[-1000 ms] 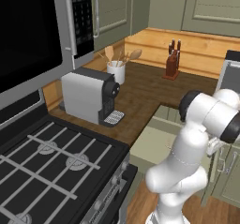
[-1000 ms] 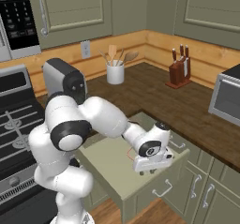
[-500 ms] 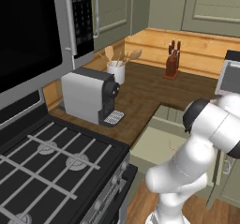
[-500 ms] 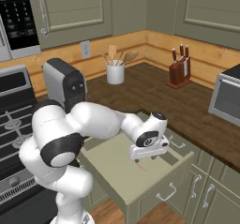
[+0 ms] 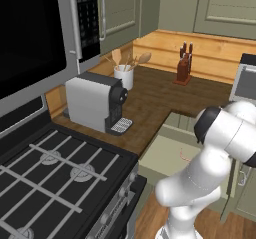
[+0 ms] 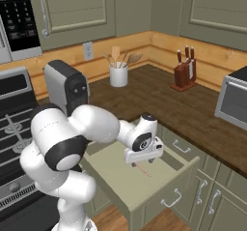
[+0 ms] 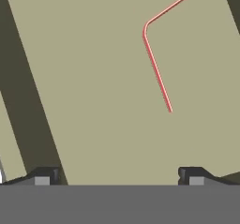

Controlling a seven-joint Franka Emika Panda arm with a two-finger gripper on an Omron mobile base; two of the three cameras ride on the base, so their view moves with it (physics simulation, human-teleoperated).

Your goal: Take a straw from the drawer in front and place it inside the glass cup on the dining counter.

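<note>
The drawer [image 6: 120, 177] stands pulled out below the worktop, its pale beige floor [image 7: 93, 78] bare except for the straw. The straw [image 7: 157, 68] is thin, pinkish-red and bent near one end; it lies flat on the drawer floor [image 5: 162, 155]. It also shows as a faint red line [image 6: 143, 169] just beneath the hand, and again in the left base view as the straw [image 5: 183, 156]. My gripper [image 6: 144, 160] hangs over the drawer pointing down, open, with nothing between its fingertips [image 7: 44, 176]. In the hand view the gripper [image 7: 118, 176] is a little short of the straw. The glass cup and the dining counter are out of view.
On the dark wood worktop stand a coffee machine [image 6: 67, 87], a white utensil crock [image 6: 118, 75] and a knife block [image 6: 184, 73]. A silver appliance [image 6: 234, 99] sits at the right. The stove [image 5: 50, 178] lies to the left. The drawer front [image 6: 172, 198] juts toward me.
The jaws have spread wide. The hand has shifted a little toward the back of the drawer, and the arm's upper joints have dropped lower and forward.
</note>
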